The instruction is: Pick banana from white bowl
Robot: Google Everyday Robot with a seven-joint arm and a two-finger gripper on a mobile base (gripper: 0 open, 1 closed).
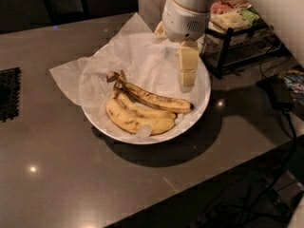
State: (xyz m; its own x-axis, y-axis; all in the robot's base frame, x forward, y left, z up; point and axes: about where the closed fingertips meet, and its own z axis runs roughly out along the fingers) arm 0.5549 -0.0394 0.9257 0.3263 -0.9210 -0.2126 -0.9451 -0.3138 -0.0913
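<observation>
A pale yellow two-finger gripper [187, 82] hangs over the far-right of the wide white ceramic bowl [203, 100]; it is fully open. The long brown-mottled yellow banana [156, 100] lies bunched with two others, near-left of it.

— On the worktop [57, 175]?
— Grey, glossy, lightly speckled. Near the middle, a white bowl [202, 103], lined with crinkled white paper [66, 77] spilling over the left rim onto the surface.
— Elsewhere?
— At the left edge, a black grid mat [8, 94]. At the far right, a black wire rack [222, 51], just beside the bowl.
— And the pincer [186, 82]?
— Above the bowl's right side, over the paper, off the worktop.
</observation>
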